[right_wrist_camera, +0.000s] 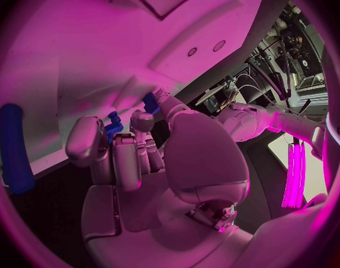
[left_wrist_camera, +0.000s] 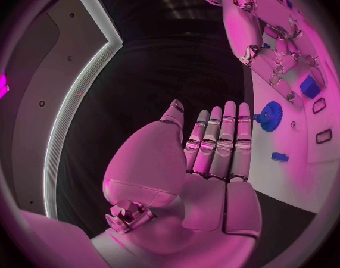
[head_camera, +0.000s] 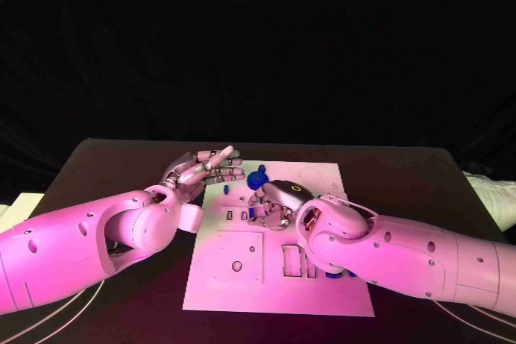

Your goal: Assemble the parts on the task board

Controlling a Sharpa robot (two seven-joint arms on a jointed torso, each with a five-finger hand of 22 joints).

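Note:
The white task board (head_camera: 231, 284) lies in the middle of the table. My right hand (head_camera: 282, 203) is over its far half with the fingers curled down. In the right wrist view these fingers (right_wrist_camera: 133, 155) hover near a small blue ribbed part (right_wrist_camera: 113, 125) on the board (right_wrist_camera: 103, 36). A blue gear-shaped part (head_camera: 257, 180) stands just beyond that hand, also seen as the gear (left_wrist_camera: 270, 114) in the left wrist view. My left hand (head_camera: 204, 167) hovers at the board's far left corner, palm flat and fingers (left_wrist_camera: 218, 140) straight, holding nothing.
More blue parts lie beside the board's slots near my right forearm (head_camera: 342, 273). A long blue piece (right_wrist_camera: 13, 149) lies on the board beside my right hand. A small blue piece (left_wrist_camera: 280, 156) and a blue block (left_wrist_camera: 309, 86) rest near the gear. Black table (head_camera: 118, 165) surrounds the board.

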